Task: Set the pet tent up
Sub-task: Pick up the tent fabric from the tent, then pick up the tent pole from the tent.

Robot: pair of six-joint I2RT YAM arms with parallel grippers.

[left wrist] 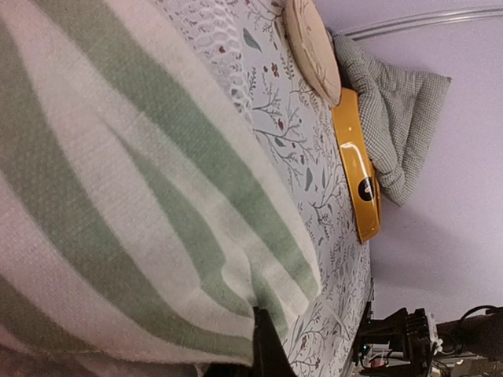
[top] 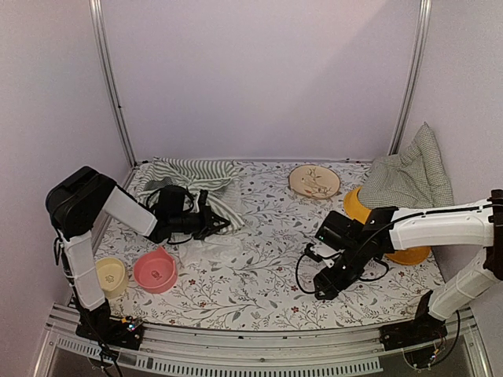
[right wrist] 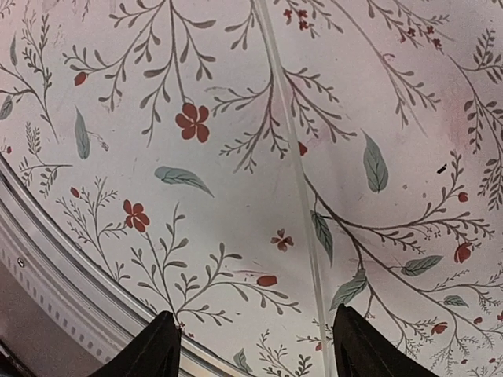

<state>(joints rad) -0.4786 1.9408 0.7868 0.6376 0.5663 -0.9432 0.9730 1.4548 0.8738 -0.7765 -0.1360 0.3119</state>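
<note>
The pet tent lies collapsed at the back left as a heap of green-and-white striped fabric with white lace beside it. My left gripper is shut on a fold of this fabric. The stripes fill the left wrist view, pinched at the one black fingertip that shows. My right gripper hovers low over the flowered tablecloth near the front edge, open and empty. In the right wrist view a thin white pole lies flat on the cloth, running between the spread fingertips.
A pink bowl and a small yellow bowl sit at the front left. A round wooden plate, an orange bowl and the gingham cushion stand at the back right. The table's metal front rail is close to the right gripper.
</note>
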